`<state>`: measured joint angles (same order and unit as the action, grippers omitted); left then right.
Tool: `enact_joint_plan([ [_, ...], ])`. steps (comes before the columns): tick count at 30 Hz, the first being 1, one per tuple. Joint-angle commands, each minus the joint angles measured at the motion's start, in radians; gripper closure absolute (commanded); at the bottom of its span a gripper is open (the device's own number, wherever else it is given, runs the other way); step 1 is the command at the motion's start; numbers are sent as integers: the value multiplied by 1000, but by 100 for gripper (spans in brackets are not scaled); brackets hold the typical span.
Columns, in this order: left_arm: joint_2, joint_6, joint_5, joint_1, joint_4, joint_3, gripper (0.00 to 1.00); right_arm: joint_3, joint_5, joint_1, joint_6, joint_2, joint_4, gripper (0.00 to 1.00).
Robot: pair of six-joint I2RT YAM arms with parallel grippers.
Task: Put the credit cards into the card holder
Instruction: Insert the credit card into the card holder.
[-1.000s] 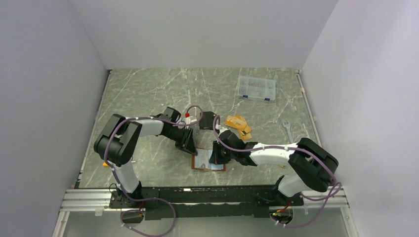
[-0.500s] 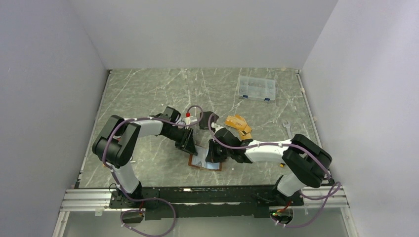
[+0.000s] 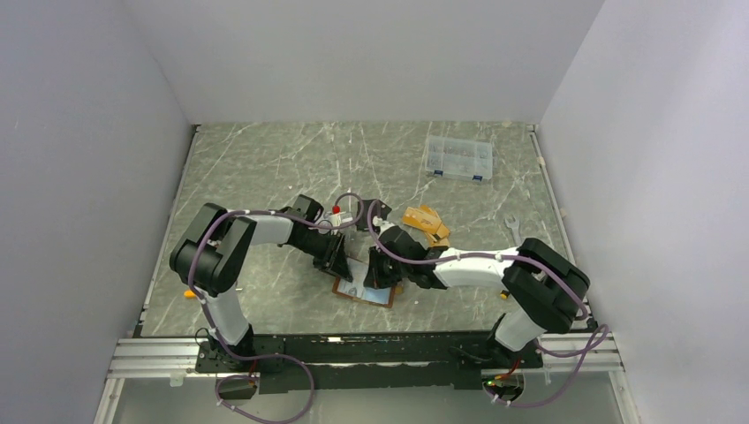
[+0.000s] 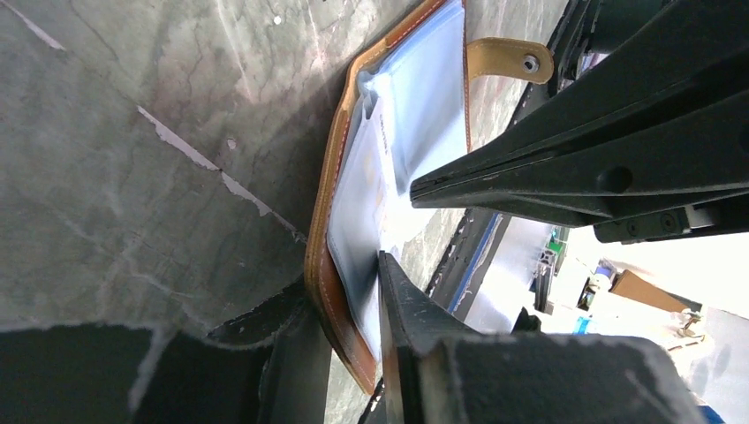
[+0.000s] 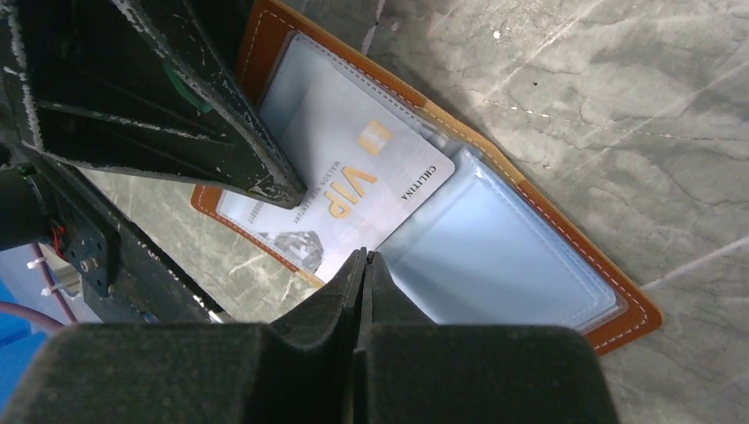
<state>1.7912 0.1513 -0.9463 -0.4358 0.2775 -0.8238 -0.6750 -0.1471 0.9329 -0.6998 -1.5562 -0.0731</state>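
Note:
The tan leather card holder [image 3: 366, 291] lies open on the marble table, its clear sleeves [image 5: 495, 256] facing up. My left gripper [image 4: 349, 327] is partly closed on the holder's near edge [image 4: 316, 256], with leather and sleeves pinched between its fingers. A silver VIP credit card [image 5: 353, 168] sits slanted, partly tucked into a sleeve. My right gripper [image 5: 364, 258] is shut with nothing between its fingers, and its tips rest at that card's near edge. In the top view the two grippers [image 3: 340, 268] [image 3: 378, 276] meet over the holder. A loose pile of orange-gold credit cards [image 3: 426, 222] lies behind the right gripper.
A clear plastic compartment box [image 3: 457, 157] stands at the back right. A small wrench [image 3: 515, 231] lies near the table's right edge. The left gripper's finger [image 5: 177, 106] fills the upper left of the right wrist view, close to the card.
The right gripper and the card holder have shifted a little left and away from the arm bases. The holder has turned slightly. The right gripper has closed in on the left one.

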Motion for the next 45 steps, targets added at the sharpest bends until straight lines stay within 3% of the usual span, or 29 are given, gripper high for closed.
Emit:
enact_joint_plan([
  [1,-17,-12,19,-4,-11,0,72,-5,38,3,8,66,-7,100],
  [10,-23,-15,33,-3,2,-8,69,-29,0,9,18,-38,-57,100],
  [23,-19,-28,53,30,32,-20,68,77,59,9,7,6,-30,100],
  [33,-36,-57,-10,54,92,-54,66,31,48,10,17,-39,-26,100],
  [40,-39,-128,-33,98,163,-46,68,32,60,10,13,-30,-19,100],
  [45,-22,-107,-47,89,124,-41,75,4,53,10,18,-45,-16,100],
])
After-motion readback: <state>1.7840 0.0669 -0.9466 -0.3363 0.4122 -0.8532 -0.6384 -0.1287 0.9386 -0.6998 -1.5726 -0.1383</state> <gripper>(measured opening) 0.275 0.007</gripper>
